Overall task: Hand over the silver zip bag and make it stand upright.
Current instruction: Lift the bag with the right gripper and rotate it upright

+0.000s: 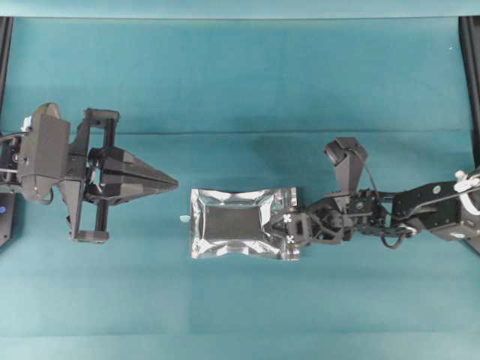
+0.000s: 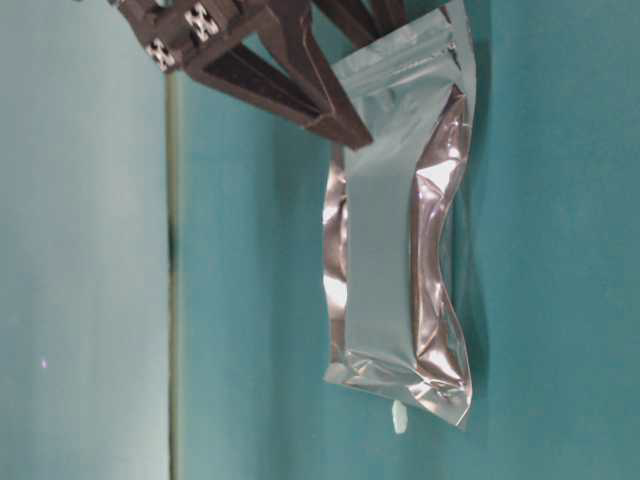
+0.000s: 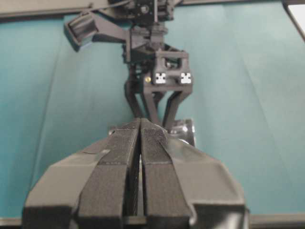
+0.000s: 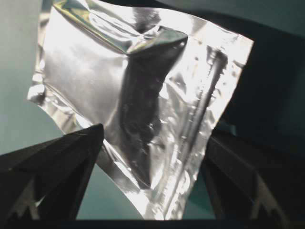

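Observation:
The silver zip bag point(image 1: 232, 223) lies flat mid-table, dark centre panel up, with its zip strip at the right end. My right gripper point(image 1: 279, 229) reaches in from the right and stands open, one finger on each side of that zip end point(image 4: 190, 157). The black fingers point(image 2: 290, 70) slant down onto the bag point(image 2: 400, 240) in the table-level view. My left gripper point(image 1: 174, 181) is shut and empty, pointing right, a short way left of the bag and slightly behind it. In the left wrist view its pads point(image 3: 152, 157) are pressed together, hiding most of the bag point(image 3: 185, 130).
A tiny white scrap point(image 1: 184, 218) lies against the bag's left edge. Teal cloth point(image 1: 240, 82) covers the whole table. Black frame rails point(image 1: 471, 67) run along the left and right sides. The right arm point(image 1: 420, 214) stretches in from the right.

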